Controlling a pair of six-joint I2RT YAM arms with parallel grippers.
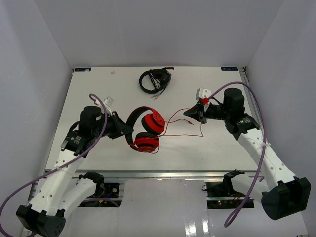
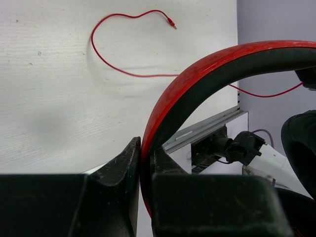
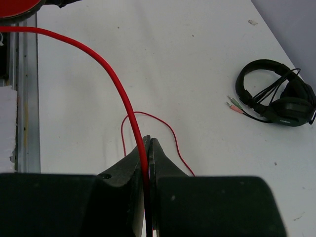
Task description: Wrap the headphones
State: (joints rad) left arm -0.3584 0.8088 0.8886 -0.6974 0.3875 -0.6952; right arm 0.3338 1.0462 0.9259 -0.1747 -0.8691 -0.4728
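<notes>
While the left claw (image 2: 146,163) clamps the headband (image 2: 197,74) of the red headphones (image 1: 146,132) at mid-tabletop and the right claw (image 3: 148,148) pinches their cable (image 3: 109,73) just right of them, light tension and even turns round the earcups (image 1: 153,121) seem wisest.

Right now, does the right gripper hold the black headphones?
No, the right gripper is shut on the red cable; the black headphones lie apart from it.

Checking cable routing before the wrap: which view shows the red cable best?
Top external: the red cable shows along its run from the headphones to the right hand. Right wrist gives only the pinched stretch and a loop; left wrist, a loop and the plug end.
</notes>
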